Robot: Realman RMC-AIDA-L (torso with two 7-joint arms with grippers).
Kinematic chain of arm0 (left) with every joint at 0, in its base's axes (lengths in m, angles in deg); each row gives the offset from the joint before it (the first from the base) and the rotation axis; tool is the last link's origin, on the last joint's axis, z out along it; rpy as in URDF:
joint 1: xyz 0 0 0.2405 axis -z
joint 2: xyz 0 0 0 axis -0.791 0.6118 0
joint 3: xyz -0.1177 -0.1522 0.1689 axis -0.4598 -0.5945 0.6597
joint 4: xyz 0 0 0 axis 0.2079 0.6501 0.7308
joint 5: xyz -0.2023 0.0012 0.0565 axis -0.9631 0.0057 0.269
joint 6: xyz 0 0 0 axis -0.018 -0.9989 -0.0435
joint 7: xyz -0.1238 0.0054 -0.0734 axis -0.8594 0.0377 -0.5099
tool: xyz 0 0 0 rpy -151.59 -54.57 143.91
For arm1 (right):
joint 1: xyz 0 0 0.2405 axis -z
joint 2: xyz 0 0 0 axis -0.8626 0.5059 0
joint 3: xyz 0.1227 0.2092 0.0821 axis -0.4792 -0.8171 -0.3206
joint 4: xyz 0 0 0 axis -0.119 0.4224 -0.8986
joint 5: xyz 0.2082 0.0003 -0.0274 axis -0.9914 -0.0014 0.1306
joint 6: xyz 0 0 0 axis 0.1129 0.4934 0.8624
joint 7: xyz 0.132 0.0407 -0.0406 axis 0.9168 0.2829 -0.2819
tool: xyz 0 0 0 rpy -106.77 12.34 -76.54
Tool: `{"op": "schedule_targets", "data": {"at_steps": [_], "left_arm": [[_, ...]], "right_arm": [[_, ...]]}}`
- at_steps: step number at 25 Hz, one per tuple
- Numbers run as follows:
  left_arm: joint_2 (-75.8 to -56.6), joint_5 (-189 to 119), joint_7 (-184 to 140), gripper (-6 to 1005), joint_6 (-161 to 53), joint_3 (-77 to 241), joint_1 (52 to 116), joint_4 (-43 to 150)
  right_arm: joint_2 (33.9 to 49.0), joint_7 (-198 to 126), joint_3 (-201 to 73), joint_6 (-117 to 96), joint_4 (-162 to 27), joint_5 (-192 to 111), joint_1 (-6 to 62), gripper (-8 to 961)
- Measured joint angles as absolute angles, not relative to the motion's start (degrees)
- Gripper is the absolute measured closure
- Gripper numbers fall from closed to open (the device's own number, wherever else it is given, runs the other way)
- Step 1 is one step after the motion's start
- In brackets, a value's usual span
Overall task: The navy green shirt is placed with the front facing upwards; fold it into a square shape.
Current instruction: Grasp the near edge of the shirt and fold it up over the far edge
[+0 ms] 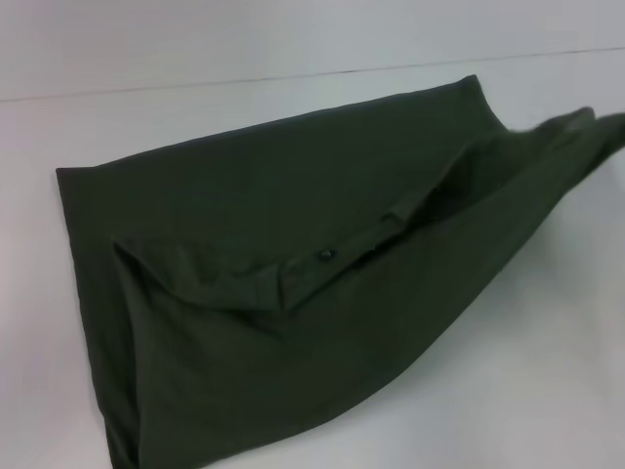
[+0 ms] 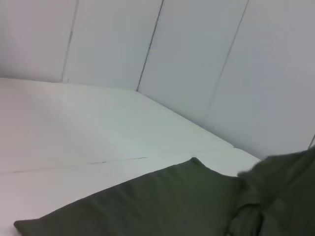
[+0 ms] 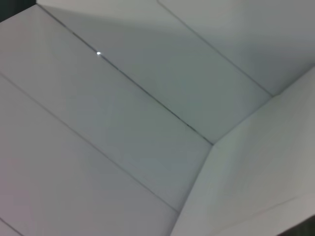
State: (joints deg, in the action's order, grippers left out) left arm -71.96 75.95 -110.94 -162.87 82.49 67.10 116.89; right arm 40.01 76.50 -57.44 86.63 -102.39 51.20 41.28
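The navy green shirt (image 1: pixel 293 293) lies across the white table (image 1: pixel 547 371), partly folded over itself, with plain green cloth facing up. A raised fold runs diagonally across its middle, with a small dark mark (image 1: pixel 325 256) on it. The chest letters are hidden. The shirt's far right end (image 1: pixel 596 132) rises off the table toward the frame edge. Its near left corner runs out of the bottom of the head view. The left wrist view shows the shirt (image 2: pixel 162 206) close below. Neither gripper shows in any view.
The table's back edge meets a pale panelled wall (image 1: pixel 293 39). Wall panels also fill the upper part of the left wrist view (image 2: pixel 197 64) and most of the right wrist view (image 3: pixel 123 98). Bare table lies to the right of and behind the shirt.
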Motion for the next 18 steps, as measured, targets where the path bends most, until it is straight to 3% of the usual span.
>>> {"op": "schedule_targets", "data": {"at_steps": [9, 15, 18], "left_arm": [[-72.32, 78.74, -111.64, 967, -163.54, 86.97, 67.11, 116.43], [-72.29, 84.05, -115.03, 959, -164.97, 94.0, 68.53, 116.28], [-72.38, 86.62, -116.78, 890, -164.99, 96.82, 69.3, 115.09]], "right_arm": [[41.3, 75.43, -57.0, 86.46, -102.13, 52.32, 44.01, 952], [41.41, 75.26, -56.76, 85.94, -102.14, 52.81, 43.71, 952], [41.45, 75.25, -56.69, 85.38, -102.14, 53.54, 43.54, 952]]}}
